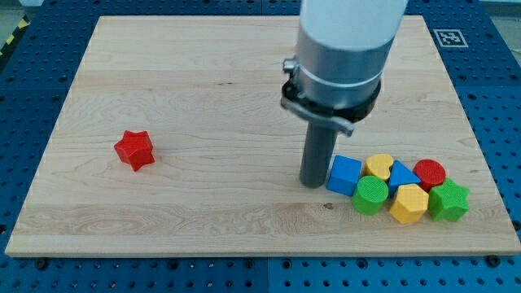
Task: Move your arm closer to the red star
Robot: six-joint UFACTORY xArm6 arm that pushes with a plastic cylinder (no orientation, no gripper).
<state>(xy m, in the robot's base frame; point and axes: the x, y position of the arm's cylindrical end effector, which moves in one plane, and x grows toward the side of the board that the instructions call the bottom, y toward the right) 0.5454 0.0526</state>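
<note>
The red star [134, 150] lies alone on the wooden board [203, 81] at the view's left. My tip [313, 182] rests on the board far to the star's right, just left of a blue cube [344, 174] and close to touching it. The arm's grey and white body rises above the rod to the view's top.
A cluster of blocks sits at the view's lower right: blue cube, green cylinder [371, 195], yellow heart [378, 166], blue triangular block [403, 174], yellow hexagon [409, 203], red cylinder [430, 173], green star [448, 200]. The board's bottom edge runs just below them.
</note>
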